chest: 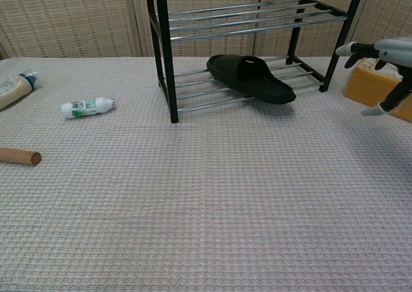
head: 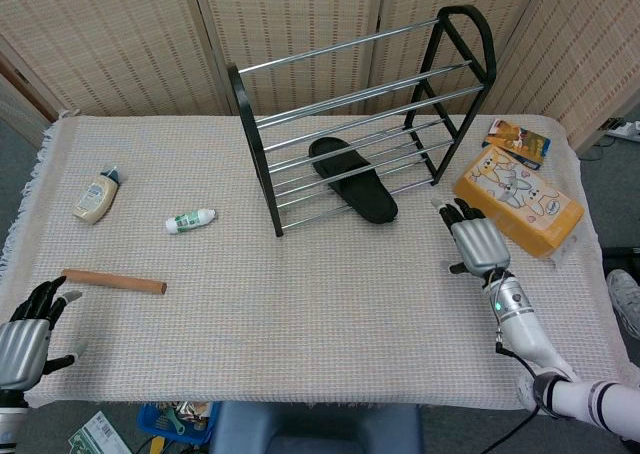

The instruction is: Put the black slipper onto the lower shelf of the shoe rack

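The black slipper (head: 352,178) (chest: 251,78) lies slantwise across the bars of the lower shelf of the black-and-chrome shoe rack (head: 258,139) (chest: 162,54), its front end jutting past the front bar over the cloth. My right hand (head: 474,241) (chest: 385,57) hovers open to the right of the slipper, well apart from it, holding nothing. My left hand (head: 25,327) sits open at the table's near left corner, fingers spread and empty; the chest view does not show it.
A yellow box (head: 518,200) (chest: 364,83) and a small packet (head: 517,140) lie right of the rack. A small white bottle (head: 189,220) (chest: 87,107), a cream bottle (head: 96,196) (chest: 14,89) and a wooden stick (head: 112,281) (chest: 19,155) lie on the left of the cloth-covered table (head: 300,304).
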Available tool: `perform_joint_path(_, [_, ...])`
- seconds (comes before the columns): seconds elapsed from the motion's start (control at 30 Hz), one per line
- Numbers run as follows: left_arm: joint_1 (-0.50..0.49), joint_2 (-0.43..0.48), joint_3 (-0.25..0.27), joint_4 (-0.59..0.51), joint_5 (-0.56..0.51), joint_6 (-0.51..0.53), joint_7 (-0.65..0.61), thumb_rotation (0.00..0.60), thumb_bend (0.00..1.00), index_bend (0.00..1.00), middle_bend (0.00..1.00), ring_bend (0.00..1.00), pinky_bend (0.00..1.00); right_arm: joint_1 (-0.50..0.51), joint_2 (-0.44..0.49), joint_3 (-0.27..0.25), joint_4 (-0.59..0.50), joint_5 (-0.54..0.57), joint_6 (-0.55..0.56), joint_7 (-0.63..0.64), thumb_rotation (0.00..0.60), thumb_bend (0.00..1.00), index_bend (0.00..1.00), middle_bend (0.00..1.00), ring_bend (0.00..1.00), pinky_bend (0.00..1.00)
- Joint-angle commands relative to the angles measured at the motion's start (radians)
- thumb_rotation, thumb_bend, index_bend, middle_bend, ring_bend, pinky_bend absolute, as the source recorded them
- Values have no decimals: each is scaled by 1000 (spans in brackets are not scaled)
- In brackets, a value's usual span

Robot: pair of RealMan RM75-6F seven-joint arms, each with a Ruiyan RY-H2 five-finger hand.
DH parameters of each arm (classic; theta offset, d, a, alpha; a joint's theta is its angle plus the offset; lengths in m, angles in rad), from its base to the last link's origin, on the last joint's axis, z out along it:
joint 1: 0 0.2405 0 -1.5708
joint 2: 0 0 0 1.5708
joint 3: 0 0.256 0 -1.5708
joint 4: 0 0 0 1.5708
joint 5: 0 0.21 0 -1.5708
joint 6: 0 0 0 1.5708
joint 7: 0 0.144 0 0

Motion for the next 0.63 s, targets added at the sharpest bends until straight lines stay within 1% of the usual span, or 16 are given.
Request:
perform_joint_path(0.03, [-7, -8, -10, -13, -2, 4, 18, 600, 244, 249, 104, 97, 248, -133, 72, -68, -73, -118, 176, 7, 600, 181, 0, 128, 102, 182])
perform_joint_path(0.1, [-11, -15, -15, -18, -3, 7, 26, 600, 244, 250, 104, 97, 248, -179, 82, -87, -75, -160, 237, 28, 600, 181, 0, 114, 96, 174])
perform_joint_path(0.23, [-19, -30, -21, -35, -3, 9, 66, 600, 244, 250, 104, 96, 248, -287, 98, -127, -68, -247, 361, 115, 600, 181, 0, 75, 48, 118])
perform_joint_path(0.37, [-22, -41, -25, -52, -5, 14, 87, 600, 244, 250, 104, 96, 248, -372, 94, -147, -46, -292, 456, 142, 600, 181, 0, 75, 46, 115])
perform_joint_path(0.47, [-22, -44, -26, -63, -9, 17, 103, 600, 244, 249, 104, 97, 248, -420, 91, -154, -34, -304, 493, 155, 600, 181, 0, 75, 46, 115])
perform_joint_path(0.63, [-17, -49, -21, -84, -1, 32, 126, 600, 244, 249, 104, 97, 248, -465, 92, -156, -22, -326, 506, 192, 600, 181, 0, 75, 46, 115])
